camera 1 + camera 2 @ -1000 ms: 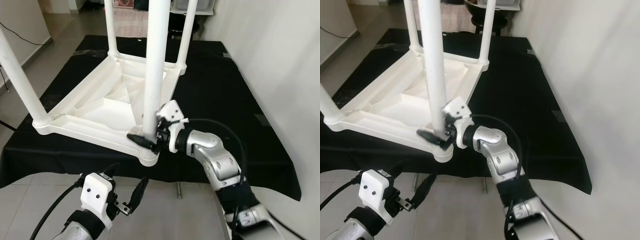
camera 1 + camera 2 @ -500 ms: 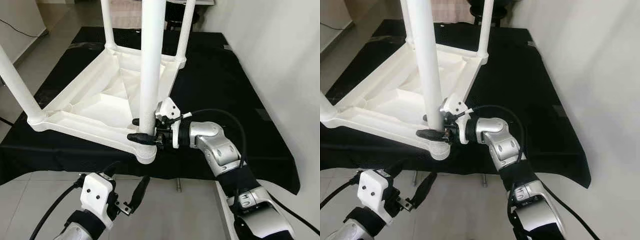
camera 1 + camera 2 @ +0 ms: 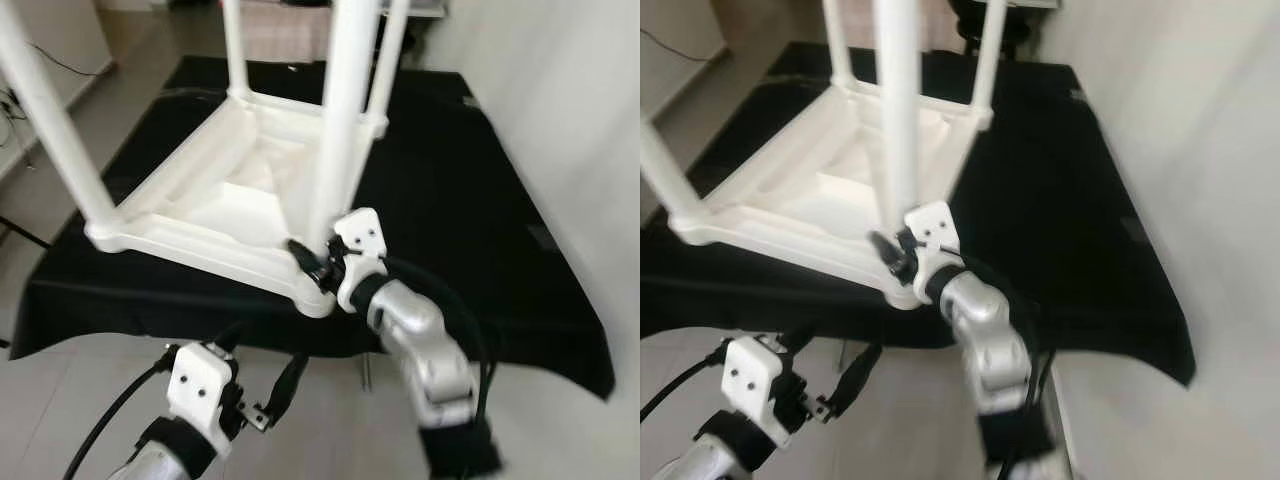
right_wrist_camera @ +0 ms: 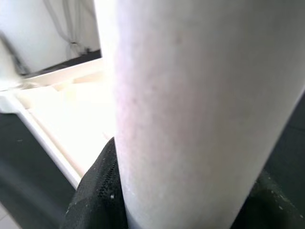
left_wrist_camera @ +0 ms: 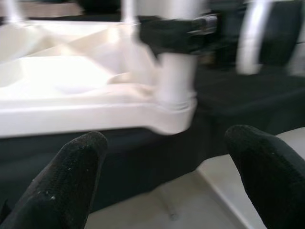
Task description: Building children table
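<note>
The white children's table (image 3: 225, 200) lies upside down on a black-covered platform (image 3: 470, 210), its underside facing up and four white legs standing in its corner sockets. The right gripper (image 3: 312, 262) is clamped on the nearest leg (image 3: 340, 130) just above its socket (image 3: 315, 300), at the corner of the tabletop that overhangs the platform's near edge; the right wrist view shows a black finger (image 4: 97, 191) wrapped against the leg's textured surface. The left gripper (image 3: 262, 395) hangs lower, off the platform's near edge, its fingers spread and holding nothing, pointed at that same corner. The step in hand looks like seating this last leg. The next move probably calls for pressing or twisting the leg straight down into the socket while keeping it upright, since the corner overhangs and the tabletop could tip or slide under an off-axis push.
</note>
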`<state>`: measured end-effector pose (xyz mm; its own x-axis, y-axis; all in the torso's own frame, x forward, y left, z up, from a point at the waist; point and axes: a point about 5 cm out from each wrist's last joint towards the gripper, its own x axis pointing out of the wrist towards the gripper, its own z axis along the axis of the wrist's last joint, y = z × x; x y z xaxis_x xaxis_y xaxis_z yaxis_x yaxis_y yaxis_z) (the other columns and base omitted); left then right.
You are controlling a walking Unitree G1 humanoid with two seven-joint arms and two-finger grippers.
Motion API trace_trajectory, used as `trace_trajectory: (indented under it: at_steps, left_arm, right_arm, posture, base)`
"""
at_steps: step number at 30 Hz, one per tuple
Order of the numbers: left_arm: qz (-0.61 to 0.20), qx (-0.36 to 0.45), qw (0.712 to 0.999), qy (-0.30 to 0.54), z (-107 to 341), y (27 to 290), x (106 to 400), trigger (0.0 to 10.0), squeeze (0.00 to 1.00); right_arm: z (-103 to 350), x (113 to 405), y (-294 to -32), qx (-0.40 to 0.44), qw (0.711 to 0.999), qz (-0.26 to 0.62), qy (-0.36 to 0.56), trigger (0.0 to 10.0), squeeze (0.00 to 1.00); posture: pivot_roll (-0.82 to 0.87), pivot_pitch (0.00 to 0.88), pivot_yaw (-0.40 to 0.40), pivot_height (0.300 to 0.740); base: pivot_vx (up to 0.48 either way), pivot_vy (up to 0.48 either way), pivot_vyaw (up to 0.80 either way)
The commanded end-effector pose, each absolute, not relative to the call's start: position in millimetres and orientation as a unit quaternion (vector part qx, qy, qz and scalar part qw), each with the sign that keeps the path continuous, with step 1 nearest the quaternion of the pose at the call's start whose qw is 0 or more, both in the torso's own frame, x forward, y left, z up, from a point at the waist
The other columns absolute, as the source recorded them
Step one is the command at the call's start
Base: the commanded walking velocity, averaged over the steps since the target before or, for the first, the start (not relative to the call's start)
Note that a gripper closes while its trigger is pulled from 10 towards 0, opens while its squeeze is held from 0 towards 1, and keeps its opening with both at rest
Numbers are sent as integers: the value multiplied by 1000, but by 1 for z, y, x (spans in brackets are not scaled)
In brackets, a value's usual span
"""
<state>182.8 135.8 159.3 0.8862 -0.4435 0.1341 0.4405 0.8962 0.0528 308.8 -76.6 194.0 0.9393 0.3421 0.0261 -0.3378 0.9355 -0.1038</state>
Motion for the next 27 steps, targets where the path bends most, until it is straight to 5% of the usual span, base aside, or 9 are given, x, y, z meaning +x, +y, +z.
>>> trace_trajectory:
  at_steps: [1, 5, 6, 7, 8, 13, 14, 15, 27]
  left_arm:
    - [-230, 12, 971, -61, 155, 137, 185, 10000, 0]
    - [-234, 13, 970, -62, 153, 137, 188, 10000, 0]
    - [-231, 14, 971, -63, 154, 137, 189, 10000, 0]
    - [-231, 14, 971, -63, 154, 137, 189, 10000, 0]
    - [-218, 17, 974, -67, 154, 139, 189, 10000, 0]
    - [-214, 18, 974, -67, 154, 139, 189, 10000, 0]
    - [-217, 17, 974, -66, 154, 138, 189, 10000, 0]
    - [-219, 17, 973, -66, 155, 138, 188, 10000, 0]
    - [-224, 14, 972, -65, 157, 135, 182, 10000, 0]
  right_arm:
    - [166, 309, -89, -76, 988, 123, 45, 0, 0]
    - [172, 319, -72, -61, 985, 161, 31, 0, 0]
    - [174, 324, -65, -56, 983, 175, 30, 9882, 0]
    - [174, 324, -65, -56, 983, 175, 30, 9882, 0]
    - [183, 331, -47, -12, 968, 252, 19, 10000, 1000]
    - [200, 336, -37, 24, 933, 360, -3, 10000, 1000]
    - [206, 338, -39, 9, 924, 381, -17, 10000, 882]
    - [211, 339, -43, -2, 908, 417, -24, 10000, 0]
    - [223, 352, -65, -118, 785, 608, -23, 10000, 0]
  posture:
    - [9, 166, -79, 740]
    - [26, 164, -94, 740]
    - [27, 157, -96, 740]
    - [27, 157, -96, 740]
    - [33, 157, -95, 740]
    - [39, 163, -95, 740]
    - [39, 163, -95, 740]
    - [43, 169, -94, 740]
    - [65, 207, -99, 740]
  base:
    - [0, 0, 0]
    - [0, 0, 0]
    - [0, 0, 0]
    - [0, 0, 0]
    - [0, 0, 0]
    - [0, 0, 0]
    - [0, 0, 0]
    - [0, 0, 0]
    - [0, 0, 0]
